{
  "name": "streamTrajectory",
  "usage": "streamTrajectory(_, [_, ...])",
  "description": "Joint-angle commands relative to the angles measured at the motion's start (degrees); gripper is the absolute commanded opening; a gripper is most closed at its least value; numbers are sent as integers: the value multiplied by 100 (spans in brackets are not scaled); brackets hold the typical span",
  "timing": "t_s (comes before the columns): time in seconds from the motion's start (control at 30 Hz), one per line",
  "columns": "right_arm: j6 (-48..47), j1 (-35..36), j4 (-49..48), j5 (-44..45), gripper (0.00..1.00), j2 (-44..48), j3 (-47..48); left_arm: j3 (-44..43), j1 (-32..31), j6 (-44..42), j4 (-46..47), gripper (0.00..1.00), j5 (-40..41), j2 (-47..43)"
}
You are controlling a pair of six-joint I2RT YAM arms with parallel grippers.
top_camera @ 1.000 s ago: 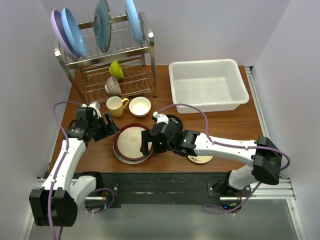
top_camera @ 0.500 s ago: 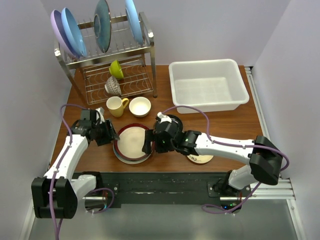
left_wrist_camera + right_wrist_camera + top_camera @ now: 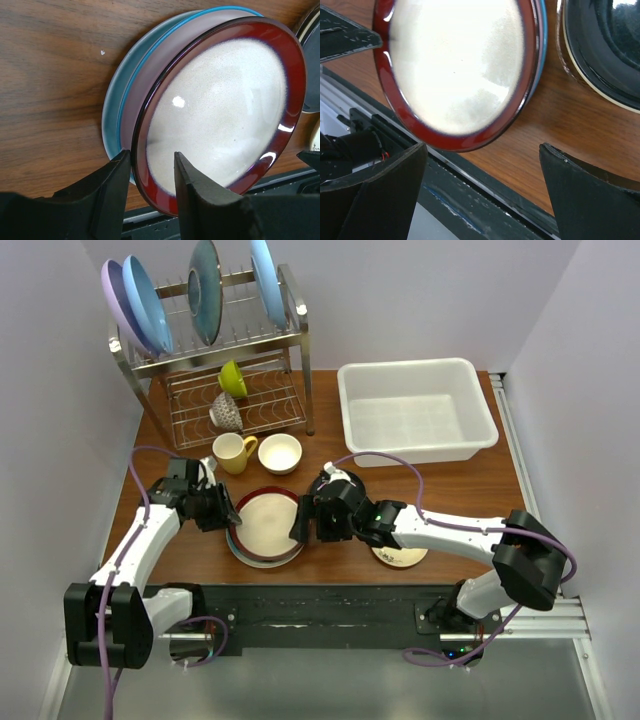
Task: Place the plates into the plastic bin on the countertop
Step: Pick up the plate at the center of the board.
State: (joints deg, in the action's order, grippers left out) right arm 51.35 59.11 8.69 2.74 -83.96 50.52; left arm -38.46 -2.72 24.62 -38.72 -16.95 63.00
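A stack of plates (image 3: 265,528) lies on the countertop (image 3: 470,490) near its front edge, with the maroon-rimmed cream plate (image 3: 220,105) on top of a pink plate (image 3: 145,65) and a teal-and-cream plate (image 3: 112,110). My left gripper (image 3: 228,514) is at the stack's left edge. It is closing, and its fingers (image 3: 115,185) straddle the maroon rim. My right gripper (image 3: 298,530) is wide open at the stack's right edge and holds nothing. A glossy black plate (image 3: 605,45) lies beside the stack. A small cream plate (image 3: 403,558) lies under the right arm. The white plastic bin (image 3: 415,425) stands empty at the back right.
A steel wire rack (image 3: 215,340) at the back left holds large blue, lilac and teal plates, a green cup (image 3: 233,378) and a patterned bowl (image 3: 225,412). A yellow mug (image 3: 232,452) and a cream bowl (image 3: 280,453) stand just behind the stack.
My left gripper has moved right and forward onto the stack's left rim. My right gripper has lowered slightly at the stack's right edge. The plates have not moved.
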Motion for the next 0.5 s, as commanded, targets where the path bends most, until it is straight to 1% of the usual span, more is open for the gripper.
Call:
streamTrajectory(0.0, [-161,-23,-438,-134,97,73,63,-30,-71,-54,110,43,-318,-156])
streamTrajectory(0.23, [-143,-14,-807,-178,96,65,-78,-39,-71,-106,110,42,-361,-429])
streamTrajectory(0.47, [-161,-23,-1071,-257,95,-304,-69,-57,-79,-142,154,39,-537,-420])
